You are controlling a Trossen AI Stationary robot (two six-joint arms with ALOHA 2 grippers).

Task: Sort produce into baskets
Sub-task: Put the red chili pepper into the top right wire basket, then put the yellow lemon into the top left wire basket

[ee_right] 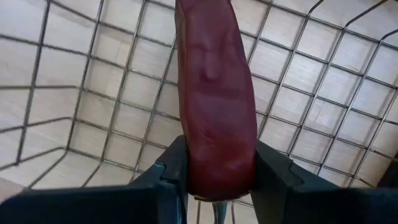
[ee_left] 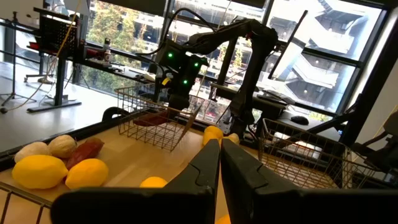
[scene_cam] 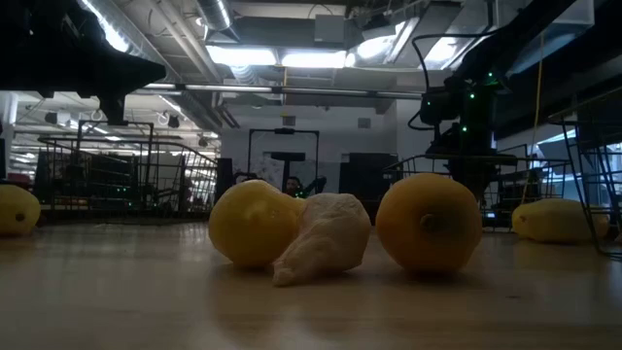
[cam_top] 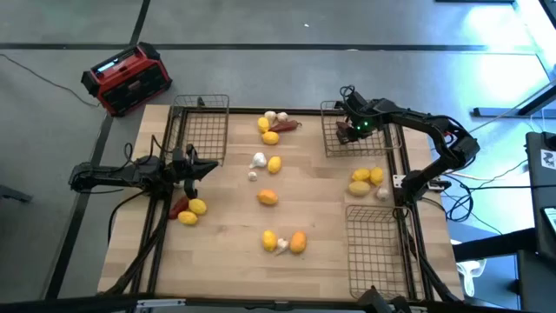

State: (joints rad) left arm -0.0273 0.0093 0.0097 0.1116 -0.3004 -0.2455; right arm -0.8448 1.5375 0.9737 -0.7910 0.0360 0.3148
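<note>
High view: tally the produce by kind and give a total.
Yellow or orange fruits: 11
White garlic bulbs: 6
Dark red pieces: 3, one of them held in the right gripper
Total: 20

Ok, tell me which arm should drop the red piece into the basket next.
Right. The right gripper is shut on the dark red piece directly above the wire basket. The left gripper is shut, holds nothing, and sits across the table.
</note>
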